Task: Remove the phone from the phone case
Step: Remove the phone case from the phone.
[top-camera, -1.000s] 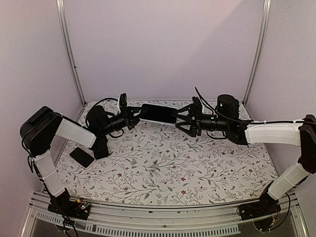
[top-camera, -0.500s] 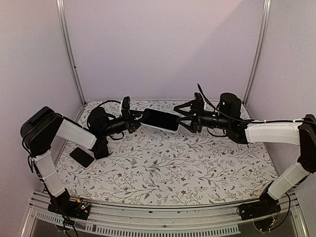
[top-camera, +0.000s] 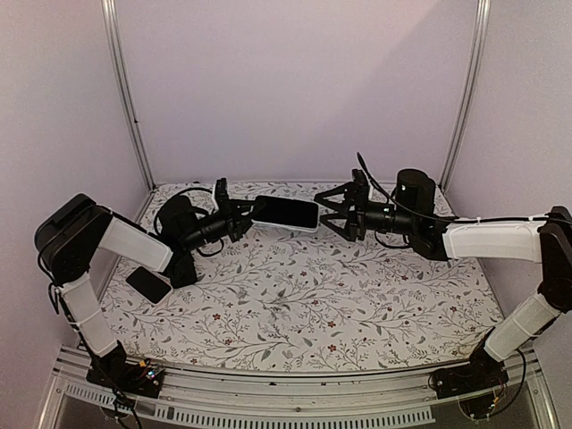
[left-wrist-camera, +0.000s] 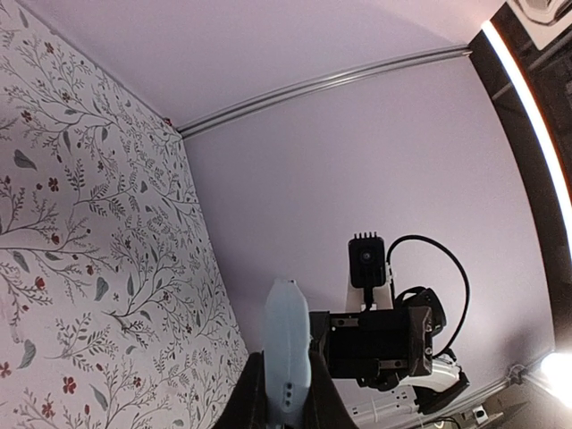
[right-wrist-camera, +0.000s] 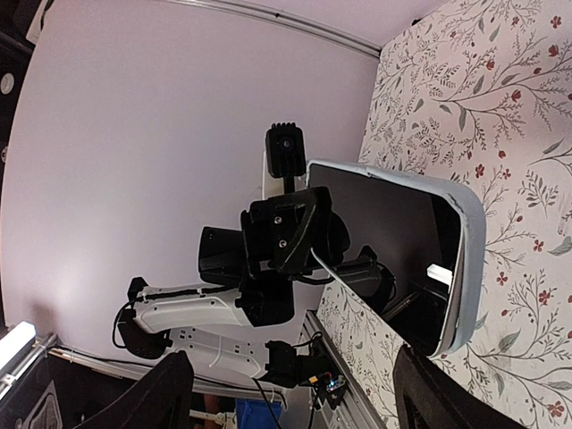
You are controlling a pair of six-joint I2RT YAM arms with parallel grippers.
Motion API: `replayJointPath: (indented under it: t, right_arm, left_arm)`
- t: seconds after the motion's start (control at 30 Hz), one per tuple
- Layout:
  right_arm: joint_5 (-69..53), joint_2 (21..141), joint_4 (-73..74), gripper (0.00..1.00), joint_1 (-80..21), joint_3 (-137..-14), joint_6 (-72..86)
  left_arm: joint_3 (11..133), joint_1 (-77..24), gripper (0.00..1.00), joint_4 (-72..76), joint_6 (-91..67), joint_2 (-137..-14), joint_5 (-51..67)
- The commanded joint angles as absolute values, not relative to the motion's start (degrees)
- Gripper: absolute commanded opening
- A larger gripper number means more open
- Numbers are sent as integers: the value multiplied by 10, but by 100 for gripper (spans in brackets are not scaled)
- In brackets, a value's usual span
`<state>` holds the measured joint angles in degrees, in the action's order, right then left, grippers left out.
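The phone [top-camera: 286,213], dark screen in a pale blue case, hangs level in the air above the far part of the table. My left gripper [top-camera: 245,215] is shut on its left end. In the left wrist view the case edge [left-wrist-camera: 288,344] stands between my two fingers [left-wrist-camera: 253,393]. My right gripper [top-camera: 327,214] is open, its fingers spread just at the phone's right end without closing on it. The right wrist view shows the phone's screen [right-wrist-camera: 384,241] and the case rim [right-wrist-camera: 468,268] facing it, with its fingers [right-wrist-camera: 161,398] far apart.
A flat black rectangular object [top-camera: 147,284] lies on the floral table cloth [top-camera: 304,304] at the left, below my left arm. Metal frame posts [top-camera: 125,89] and the back wall close in the far side.
My left gripper has turned the phone from tilted to level and lowered it slightly. My right gripper has risen a little and stays open at the phone's right end.
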<state>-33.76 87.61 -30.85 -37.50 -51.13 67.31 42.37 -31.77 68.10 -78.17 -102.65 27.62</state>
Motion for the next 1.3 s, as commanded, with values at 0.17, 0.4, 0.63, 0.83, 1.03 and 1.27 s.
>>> replayJointPath:
  t: [0.17,0.4,0.63,0.83,1.03,1.27]
  right_arm:
    - [-335,872,-310,79,-378,-509,671]
    - [-337,881,-311,79,-379,-517,671]
    - [-341,889,-310,79,-381,-528,669]
    - [-340,890,-311,79,-381,-528,669]
    - [-340,887,-310,79,-383,-532,669]
    - [-343,886,-307,79,-385,-533,668]
  left_arm:
    - [430,-317,0,765,-815,-1012,264]
    - [436,-321,0,781,-817,-1011,274]
    - [445,-326,0,799,-820,-1022,288]
    - [451,-328,0,799,-821,-1030,299]
    - [454,-329,0,791,-812,-1037,299]
    - [461,-329,0,796,-814,-1045,303]
